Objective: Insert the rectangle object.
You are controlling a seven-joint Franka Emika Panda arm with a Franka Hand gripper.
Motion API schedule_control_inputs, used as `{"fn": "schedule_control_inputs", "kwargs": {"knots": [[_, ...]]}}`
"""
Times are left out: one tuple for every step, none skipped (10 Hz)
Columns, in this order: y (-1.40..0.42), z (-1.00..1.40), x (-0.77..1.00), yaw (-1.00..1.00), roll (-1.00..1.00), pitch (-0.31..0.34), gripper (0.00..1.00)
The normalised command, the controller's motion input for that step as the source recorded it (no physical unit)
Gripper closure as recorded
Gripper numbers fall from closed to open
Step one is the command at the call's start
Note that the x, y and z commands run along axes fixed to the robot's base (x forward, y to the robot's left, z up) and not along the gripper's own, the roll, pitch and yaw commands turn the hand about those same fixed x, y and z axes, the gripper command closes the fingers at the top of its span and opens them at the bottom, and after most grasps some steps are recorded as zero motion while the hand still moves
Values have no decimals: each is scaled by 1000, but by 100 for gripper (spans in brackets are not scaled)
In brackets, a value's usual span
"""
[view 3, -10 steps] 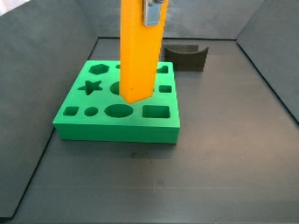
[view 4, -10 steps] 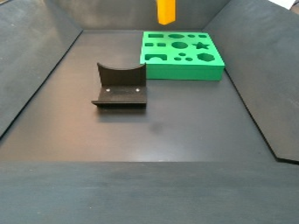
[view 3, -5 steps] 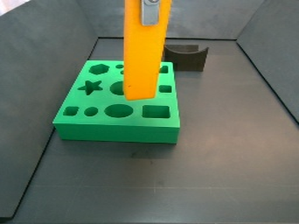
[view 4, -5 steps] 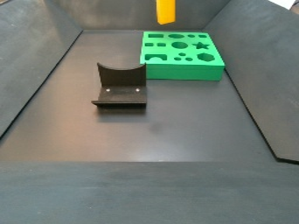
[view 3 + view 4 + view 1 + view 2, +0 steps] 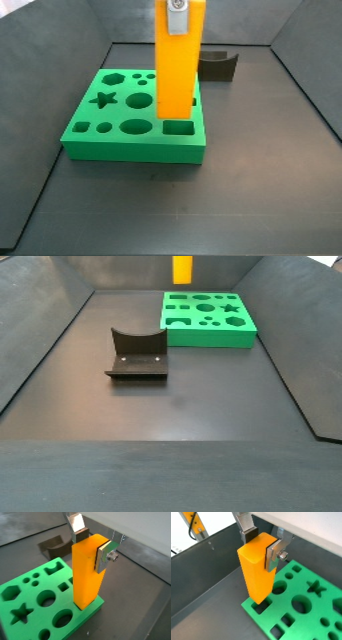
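Observation:
The gripper (image 5: pixel 175 12) is shut on the upper end of the rectangle object (image 5: pixel 178 65), a long orange-yellow bar held upright. In both wrist views the silver fingers (image 5: pixel 105 554) (image 5: pixel 274 554) clamp the bar (image 5: pixel 89 572) (image 5: pixel 256 567) from two sides. The green block (image 5: pixel 134 140) with shaped holes lies on the floor. The bar's lower end hangs over the block's near row, right above the rectangular hole (image 5: pixel 178 127). I cannot tell whether it touches the block. In a side view only the bar's lower part (image 5: pixel 182 268) shows, above the block (image 5: pixel 207 338).
The dark grey U-shaped holder (image 5: pixel 218 66) (image 5: pixel 136 354) stands on the floor apart from the block; it also shows in a wrist view (image 5: pixel 53 546). Grey sloping walls (image 5: pixel 40 336) enclose the dark floor (image 5: pixel 174 406).
The gripper has turned the bar above the green block, with only a slight move sideways. The block and holder have not moved.

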Motion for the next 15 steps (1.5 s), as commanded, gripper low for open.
{"fn": "schedule_control_inputs", "kwargs": {"knots": [[0, 0, 0, -100, 157, -137, 100], [0, 0, 0, 0, 17, 0, 100], [0, -94, 0, 0, 74, 0, 100], [0, -306, 34, 0, 159, 0, 100], [-14, -371, 306, 0, 290, 44, 100], [-160, -289, 503, 0, 396, 154, 100], [-206, -246, 563, -43, 453, 209, 100], [-43, -131, 354, -243, 141, 204, 100], [77, 0, 103, -143, 0, 93, 100], [163, 0, 0, -77, -21, 61, 100], [223, 0, -49, -66, -144, 0, 100], [163, -3, -363, 117, -284, -11, 100], [0, 0, -383, 209, -207, -19, 100], [-120, 0, -326, 163, -124, -33, 100], [-80, 0, -154, 89, -21, -16, 100]]}}
